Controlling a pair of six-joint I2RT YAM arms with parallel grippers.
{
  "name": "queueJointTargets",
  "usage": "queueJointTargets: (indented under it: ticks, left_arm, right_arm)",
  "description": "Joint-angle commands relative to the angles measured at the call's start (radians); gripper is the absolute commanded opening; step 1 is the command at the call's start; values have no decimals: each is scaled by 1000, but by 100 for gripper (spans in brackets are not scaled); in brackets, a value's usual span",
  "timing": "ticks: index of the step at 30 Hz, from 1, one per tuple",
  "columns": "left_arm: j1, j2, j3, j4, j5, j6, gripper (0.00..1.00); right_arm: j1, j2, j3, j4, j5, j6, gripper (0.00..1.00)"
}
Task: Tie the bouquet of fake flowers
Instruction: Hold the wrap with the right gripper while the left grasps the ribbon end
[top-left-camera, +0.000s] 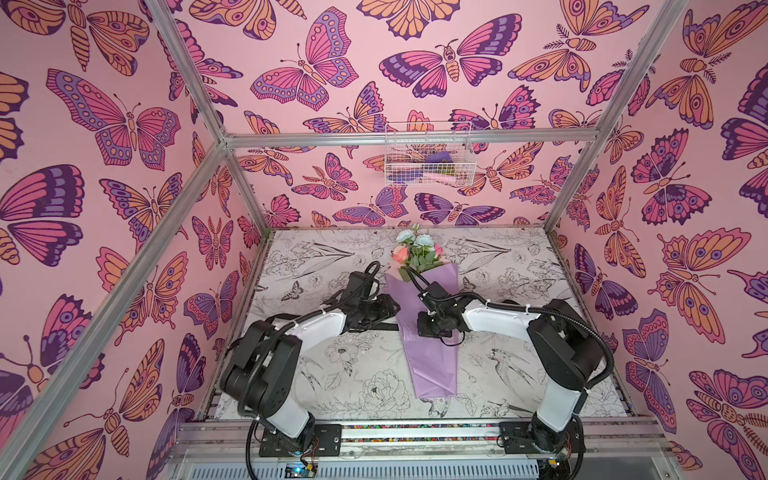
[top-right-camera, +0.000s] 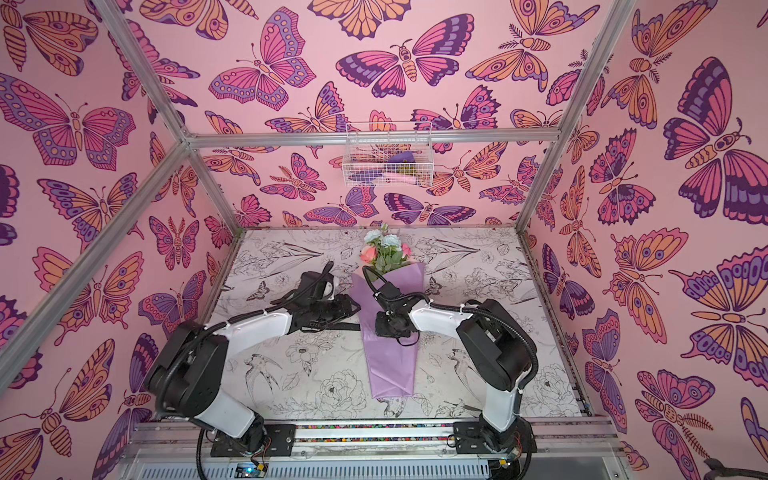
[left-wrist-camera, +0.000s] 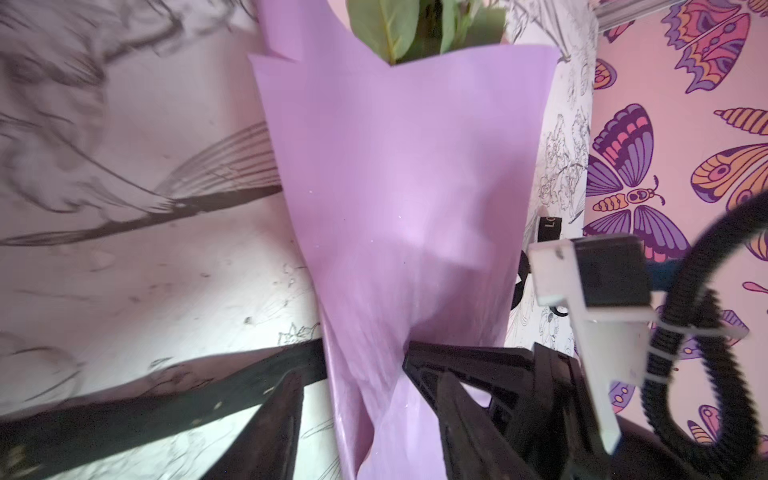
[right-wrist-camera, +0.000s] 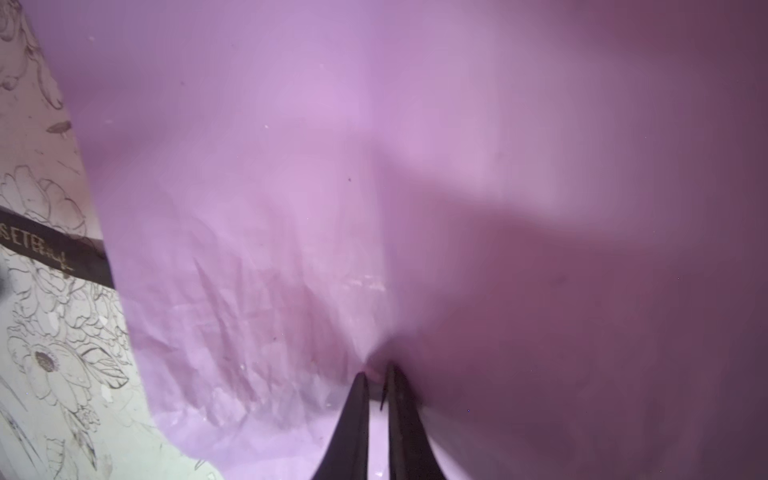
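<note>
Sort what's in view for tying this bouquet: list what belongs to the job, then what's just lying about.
Belongs to the job: bouquet of fake flowers; lettered black ribbon running under its wrap.
Just lying about: wire basket on the back wall, with its contents; printed flower drawings underneath.

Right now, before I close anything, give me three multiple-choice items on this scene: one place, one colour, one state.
1. Where does the ribbon lie?
A. round the blooms
B. under the wrap, crosswise
C. coiled on top

2. What colour is the wrap?
A. green
B. black
C. lilac

3. The left gripper is:
A. open, astride the wrap
B. shut on a leaf
C. shut on the ribbon

Answers:
1 B: it runs out from beneath the wrap's edge.
2 C: it looks lilac in every view.
3 A: its fingers stand apart with the wrap seen between them.
</note>
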Motion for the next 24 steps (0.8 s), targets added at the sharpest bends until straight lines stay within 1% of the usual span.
queueJointTargets:
  ticks: [1, 5, 7, 8, 11, 12, 13, 16, 18, 21, 24]
  left_arm:
    - [70, -132, -59, -104, -100, -7, 61]
    - [172, -335, -119, -230, -300, -30, 69]
    - [245, -423, -153, -285, -402, -69, 72]
    - [282, -456, -165, -302, -434, -86, 75]
    - [411, -538, -195, -332, -512, -112, 95]
    - [454, -552, -201, -336, -527, -103, 98]
    - [493, -556, -201, -345, -536, -96, 100]
    - [623, -527, -188, -367, -544, -77, 99]
    - [692, -489, -179, -367, -552, -66, 99]
    - [753, -421, -162, -356, -591, -61, 99]
    - [814, -350, -145, -330, -589, -74, 100]
  right_arm:
    - [5, 57, -14, -28, 27, 29, 14]
    - [5, 65, -26, -24, 21, 38, 14]
    - [6, 66, -33, -19, 14, 43, 14]
    - [6, 69, -35, -16, 11, 43, 13]
    - [5, 74, -35, -18, 6, 42, 14]
    - [8, 75, -35, -18, 5, 40, 13]
    - [7, 76, -33, -19, 3, 40, 13]
    - [8, 79, -32, -18, 2, 39, 13]
    - [11, 81, -31, -17, 0, 39, 13]
    - [15, 86, -29, -16, -2, 42, 13]
    - [21, 93, -27, -13, -4, 46, 13]
